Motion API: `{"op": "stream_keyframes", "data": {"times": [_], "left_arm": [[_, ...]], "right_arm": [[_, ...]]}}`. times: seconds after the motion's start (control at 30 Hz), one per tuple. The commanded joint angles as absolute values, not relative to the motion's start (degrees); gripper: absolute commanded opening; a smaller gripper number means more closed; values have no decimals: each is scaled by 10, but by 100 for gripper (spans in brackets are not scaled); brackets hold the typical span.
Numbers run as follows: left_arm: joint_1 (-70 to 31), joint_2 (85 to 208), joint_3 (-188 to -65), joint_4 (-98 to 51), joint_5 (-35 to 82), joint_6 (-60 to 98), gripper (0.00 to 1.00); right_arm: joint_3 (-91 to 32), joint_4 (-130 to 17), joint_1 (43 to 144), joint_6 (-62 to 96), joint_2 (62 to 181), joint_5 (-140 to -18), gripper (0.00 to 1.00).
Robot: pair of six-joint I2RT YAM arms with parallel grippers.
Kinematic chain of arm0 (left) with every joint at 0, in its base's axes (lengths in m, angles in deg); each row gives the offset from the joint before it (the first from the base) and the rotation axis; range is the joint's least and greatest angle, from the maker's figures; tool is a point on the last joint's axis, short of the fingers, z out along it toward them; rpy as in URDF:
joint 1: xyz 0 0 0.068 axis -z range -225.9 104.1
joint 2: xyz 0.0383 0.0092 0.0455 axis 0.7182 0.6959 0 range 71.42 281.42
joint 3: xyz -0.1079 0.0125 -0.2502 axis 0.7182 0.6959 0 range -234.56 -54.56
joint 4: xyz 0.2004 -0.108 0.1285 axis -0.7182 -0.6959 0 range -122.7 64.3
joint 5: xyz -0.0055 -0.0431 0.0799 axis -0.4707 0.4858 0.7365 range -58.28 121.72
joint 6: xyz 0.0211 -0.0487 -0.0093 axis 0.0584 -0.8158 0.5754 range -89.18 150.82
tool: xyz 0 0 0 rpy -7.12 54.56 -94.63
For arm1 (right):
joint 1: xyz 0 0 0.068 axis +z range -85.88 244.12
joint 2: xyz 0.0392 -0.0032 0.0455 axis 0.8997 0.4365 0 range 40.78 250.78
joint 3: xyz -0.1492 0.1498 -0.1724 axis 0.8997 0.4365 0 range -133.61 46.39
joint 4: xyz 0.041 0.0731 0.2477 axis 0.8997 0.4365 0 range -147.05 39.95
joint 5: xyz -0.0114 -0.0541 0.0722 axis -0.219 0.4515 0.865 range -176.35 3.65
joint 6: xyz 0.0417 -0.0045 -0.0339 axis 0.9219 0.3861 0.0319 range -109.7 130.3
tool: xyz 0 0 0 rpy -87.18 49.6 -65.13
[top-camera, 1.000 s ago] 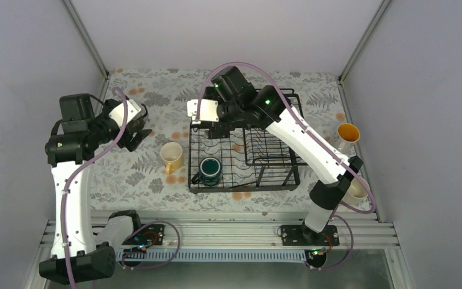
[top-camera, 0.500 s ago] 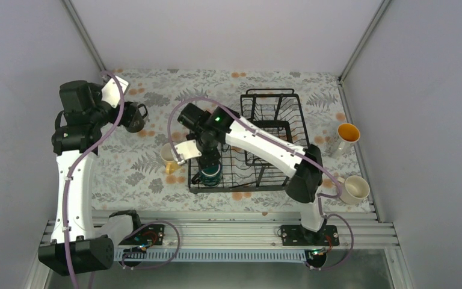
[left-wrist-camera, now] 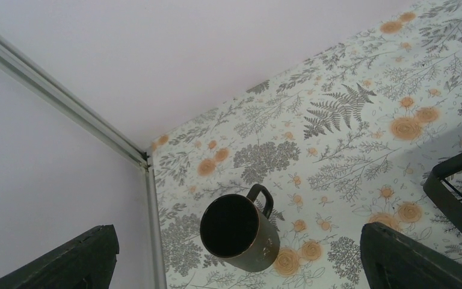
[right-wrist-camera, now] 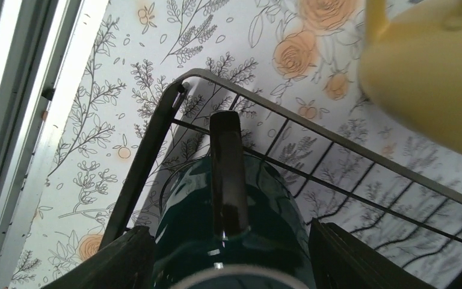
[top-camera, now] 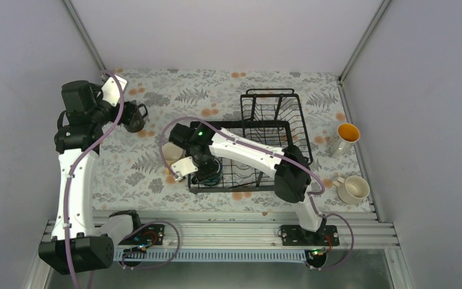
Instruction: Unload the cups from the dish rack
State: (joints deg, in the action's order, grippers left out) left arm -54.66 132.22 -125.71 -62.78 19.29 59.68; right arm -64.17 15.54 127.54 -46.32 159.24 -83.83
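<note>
The dark teal-green mug [top-camera: 212, 171] stands in the front left corner of the black wire dish rack [top-camera: 298, 129]. My right gripper [top-camera: 203, 171] has come down over it. In the right wrist view its two fingers are on both sides of the mug's body [right-wrist-camera: 216, 223], handle towards the camera, and that gripper [right-wrist-camera: 231, 253] is still closing on the mug. The pale yellow mug [top-camera: 169, 150] sits on the table just left of the rack. The black mug [left-wrist-camera: 240, 232] stands on the table at the far left. My left gripper [left-wrist-camera: 239, 230] hangs open above it, apart from it.
A tall white mug with orange inside [top-camera: 346, 137] and a cream-white mug [top-camera: 352, 189] stand on the table right of the rack. The yellow mug [right-wrist-camera: 433, 78] is close to my right wrist. Walls close in on the left, back and right.
My right arm swung from over the rack's back down to its front left corner and narrowed its jaws around the teal mug. My left wrist turned, leaving the black mug uncovered on the table.
</note>
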Motion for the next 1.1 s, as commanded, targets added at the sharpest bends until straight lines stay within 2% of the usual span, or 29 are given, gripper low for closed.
{"op": "stream_keyframes", "data": {"times": [0.0,0.1,0.17,0.3,0.37,0.5,0.6,0.77,1.07], "left_arm": [[-544,1317,-1251,-613,197,586,100],[-544,1316,-1254,-614,199,589,100],[-544,1316,-1254,-616,200,590,100],[-544,1315,-1251,-617,197,587,100],[-544,1312,-1249,-617,197,588,100],[-544,1310,-1252,-620,195,593,100],[-544,1311,-1258,-625,195,594,100],[-544,1308,-1262,-627,192,593,100],[-544,1318,-1282,-625,131,564,100]], "right_arm": [[-629,145,1284,-450,1609,-862,65],[-627,135,1284,-455,1613,-864,64],[-637,140,1286,-453,1624,-864,60],[-648,142,1287,-448,1645,-874,41],[-648,143,1289,-446,1653,-880,35],[-656,154,1291,-440,1668,-889,35],[-666,160,1291,-434,1680,-901,30],[-683,165,1292,-426,1686,-912,4],[-772,165,1276,-433,1622,-898,4]]}}
